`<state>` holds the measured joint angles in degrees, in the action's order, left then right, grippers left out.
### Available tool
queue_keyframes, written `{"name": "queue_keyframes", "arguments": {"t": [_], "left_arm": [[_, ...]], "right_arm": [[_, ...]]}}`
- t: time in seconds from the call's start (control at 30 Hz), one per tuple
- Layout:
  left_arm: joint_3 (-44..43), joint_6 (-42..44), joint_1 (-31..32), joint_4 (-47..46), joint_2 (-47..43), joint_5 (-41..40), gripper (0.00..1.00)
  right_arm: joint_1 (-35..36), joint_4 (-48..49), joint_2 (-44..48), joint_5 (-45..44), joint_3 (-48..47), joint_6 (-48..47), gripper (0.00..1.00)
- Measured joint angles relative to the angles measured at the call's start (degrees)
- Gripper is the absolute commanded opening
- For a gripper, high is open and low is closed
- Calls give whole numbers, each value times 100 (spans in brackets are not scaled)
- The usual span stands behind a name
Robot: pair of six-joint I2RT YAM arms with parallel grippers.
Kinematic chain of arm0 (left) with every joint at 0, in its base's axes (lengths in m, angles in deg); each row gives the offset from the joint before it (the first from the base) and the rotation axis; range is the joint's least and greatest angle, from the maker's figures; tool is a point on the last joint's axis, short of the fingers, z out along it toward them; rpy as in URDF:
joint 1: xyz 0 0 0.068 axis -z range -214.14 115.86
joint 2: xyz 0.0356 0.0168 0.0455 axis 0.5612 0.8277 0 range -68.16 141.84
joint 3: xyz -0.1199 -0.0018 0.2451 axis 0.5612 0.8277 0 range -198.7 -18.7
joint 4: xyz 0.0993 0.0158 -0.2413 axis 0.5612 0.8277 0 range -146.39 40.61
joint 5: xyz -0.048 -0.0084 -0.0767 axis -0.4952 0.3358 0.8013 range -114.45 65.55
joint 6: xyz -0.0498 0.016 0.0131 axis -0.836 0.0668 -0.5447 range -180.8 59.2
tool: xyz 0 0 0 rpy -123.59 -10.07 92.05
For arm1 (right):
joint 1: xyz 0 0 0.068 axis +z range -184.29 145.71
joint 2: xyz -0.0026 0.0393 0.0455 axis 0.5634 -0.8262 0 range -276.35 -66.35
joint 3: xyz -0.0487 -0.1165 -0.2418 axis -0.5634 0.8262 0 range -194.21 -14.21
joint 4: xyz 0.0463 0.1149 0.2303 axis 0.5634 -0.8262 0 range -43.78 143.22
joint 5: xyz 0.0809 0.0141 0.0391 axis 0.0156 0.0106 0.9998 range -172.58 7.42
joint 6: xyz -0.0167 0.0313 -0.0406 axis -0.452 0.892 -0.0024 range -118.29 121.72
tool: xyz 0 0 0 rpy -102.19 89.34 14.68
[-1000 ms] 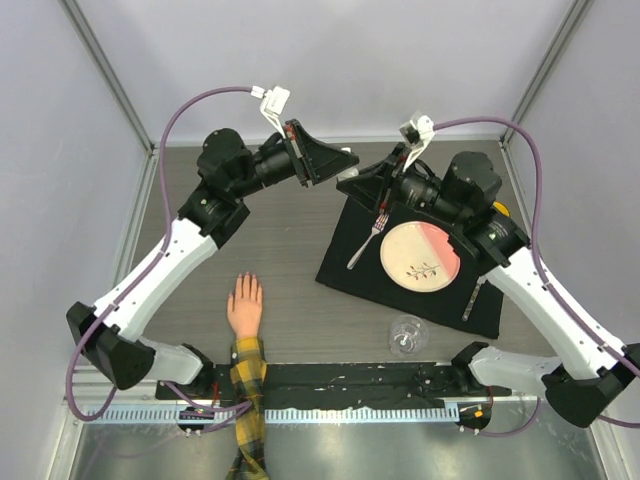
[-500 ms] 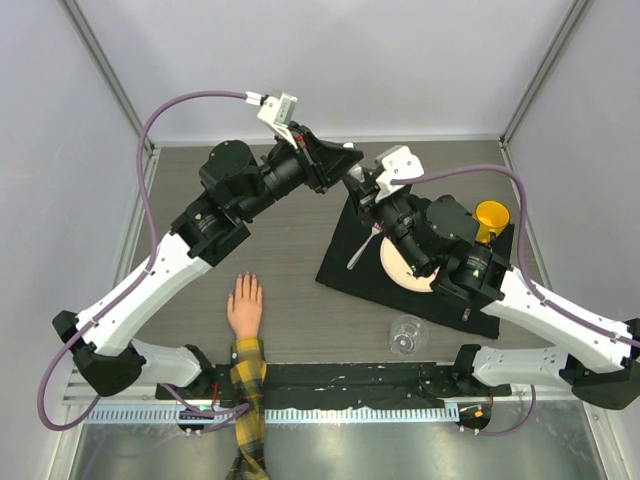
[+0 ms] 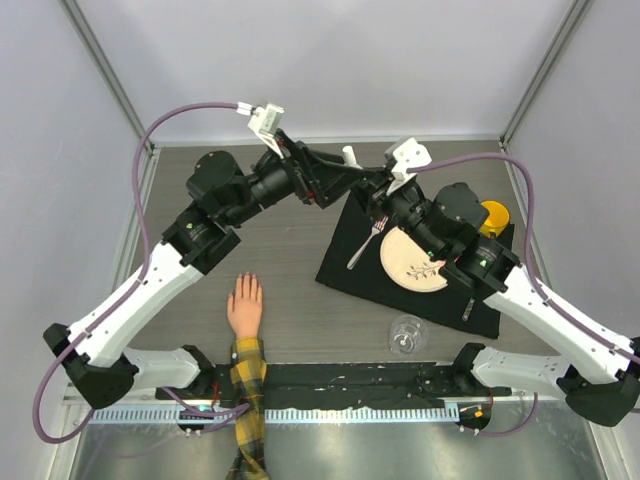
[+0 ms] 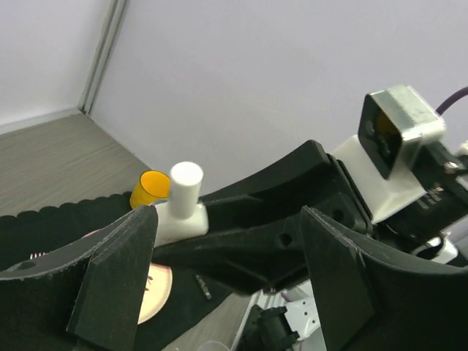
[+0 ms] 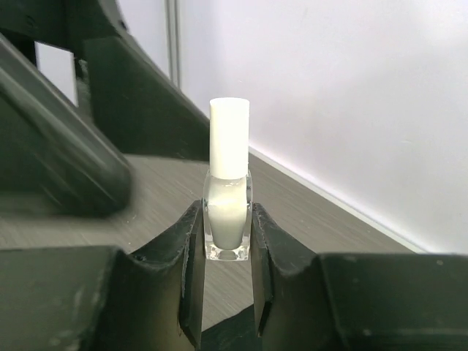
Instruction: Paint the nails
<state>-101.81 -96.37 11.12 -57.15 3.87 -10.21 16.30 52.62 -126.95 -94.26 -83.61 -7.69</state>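
The right jaws are clamped on a white-capped bottle (image 5: 228,212), and the left jaws stand wide apart just beside it.

- One black mat (image 3: 440,305).
- On the mat: one plate (image 3: 410,265), one fork (image 3: 366,243), one dark utensil (image 3: 472,298), one yellow cup (image 3: 492,213).
- Just beside the mat's near edge: one clear glass (image 3: 405,334).
- Left of the mat: one fake hand (image 3: 244,305).
- Over the mat's far corner: one nail polish bottle (image 5: 228,197).

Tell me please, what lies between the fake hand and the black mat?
Nothing: in the top view only bare table top separates the fake hand from the black mat.
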Motion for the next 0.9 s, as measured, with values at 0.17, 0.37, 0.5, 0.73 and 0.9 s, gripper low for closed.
{"name": "queue_keyframes", "arguments": {"t": [0.17, 0.37, 0.5, 0.73, 0.9], "left_arm": [[219, -660, -654, -28, -483, 256, 100], [83, -1209, -1388, 229, -748, 608, 77], [-782, -1128, -1526, 1139, -389, 1091, 56], [-1947, -612, -1534, 2500, 258, 2275, 61], [-1812, -380, -1534, 2896, 286, 3263, 63]], "right_arm": [[-448, -120, 192, 1056, 48, 442, 0], [-817, -380, 129, 2347, -33, 850, 0], [-953, -649, -44, 2905, -212, 994, 0], [-1134, -981, -212, 3757, -330, 1067, 0], [-1375, -986, -361, 4301, -437, 1252, 0]]}}
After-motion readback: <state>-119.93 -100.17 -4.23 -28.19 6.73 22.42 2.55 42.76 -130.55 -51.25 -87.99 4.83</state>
